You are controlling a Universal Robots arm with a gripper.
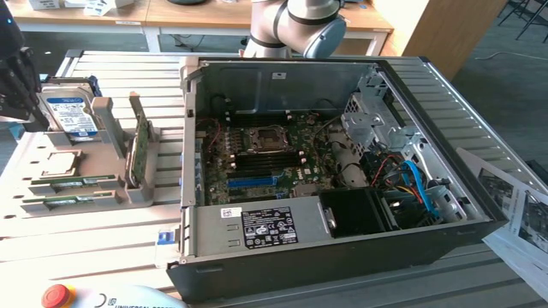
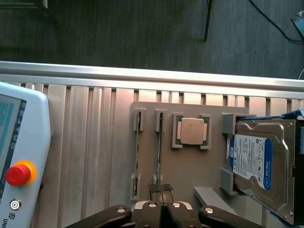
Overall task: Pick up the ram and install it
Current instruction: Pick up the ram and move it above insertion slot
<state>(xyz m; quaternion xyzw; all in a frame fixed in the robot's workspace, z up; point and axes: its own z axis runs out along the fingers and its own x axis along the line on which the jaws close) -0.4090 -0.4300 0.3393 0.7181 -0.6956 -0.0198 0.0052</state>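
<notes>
Two ram sticks, thin green boards, lie in grey holders on a grey tray [image 1: 51,221] at the exterior view's left: one ram stick [image 1: 73,181] and a second [image 1: 67,201]. The wrist view sees them edge-on: one ram stick [image 2: 160,147] beside the CPU and the other [image 2: 137,152] further from it. My gripper [image 2: 164,190] hangs above the tray with its fingers pressed together and nothing between them. Its tips line up with the end of the stick nearer the CPU. The gripper's dark body [image 1: 15,83] is at the exterior view's left edge.
The tray also carries a CPU [image 2: 191,131], a hard drive [image 2: 259,166] and a broader green card [image 1: 141,151] standing on edge. An open computer case [image 1: 342,256] with its motherboard [image 1: 256,160] sits at centre. A teach pendant [image 2: 19,161] with a red button lies nearby.
</notes>
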